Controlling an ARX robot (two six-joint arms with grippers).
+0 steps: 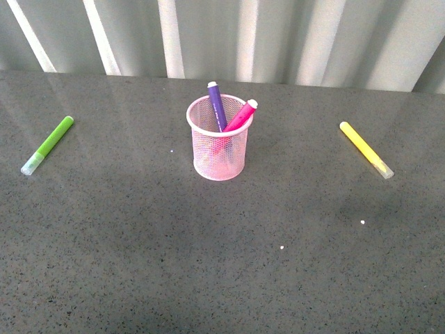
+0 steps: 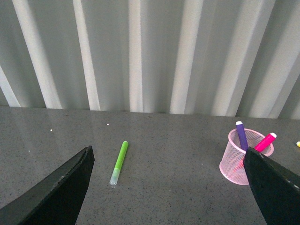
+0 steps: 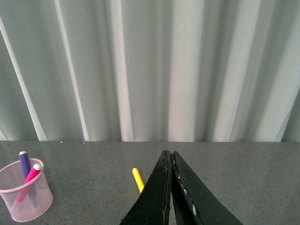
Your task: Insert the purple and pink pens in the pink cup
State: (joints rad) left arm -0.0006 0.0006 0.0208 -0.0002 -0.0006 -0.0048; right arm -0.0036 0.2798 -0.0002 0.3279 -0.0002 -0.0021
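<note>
The pink cup [image 1: 218,145] stands upright on the dark table, a little behind its middle. The purple pen [image 1: 216,106] and the pink pen [image 1: 240,116] both stand inside it, leaning apart with their tops above the rim. Neither arm shows in the front view. In the left wrist view my left gripper [image 2: 168,157] is open and empty, well back from the pink cup [image 2: 236,161], purple pen [image 2: 242,135] and pink pen [image 2: 265,142]. My right gripper [image 3: 169,154] is shut with nothing in it, away from the pink cup [image 3: 26,197].
A lime-green marker [image 1: 49,144] lies flat at the left of the table, also seen as the green marker [image 2: 119,161]. A yellow marker [image 1: 365,149] lies at the right, partly hidden behind my right fingers [image 3: 154,197]. A pale ribbed wall [image 1: 236,38] runs behind the table.
</note>
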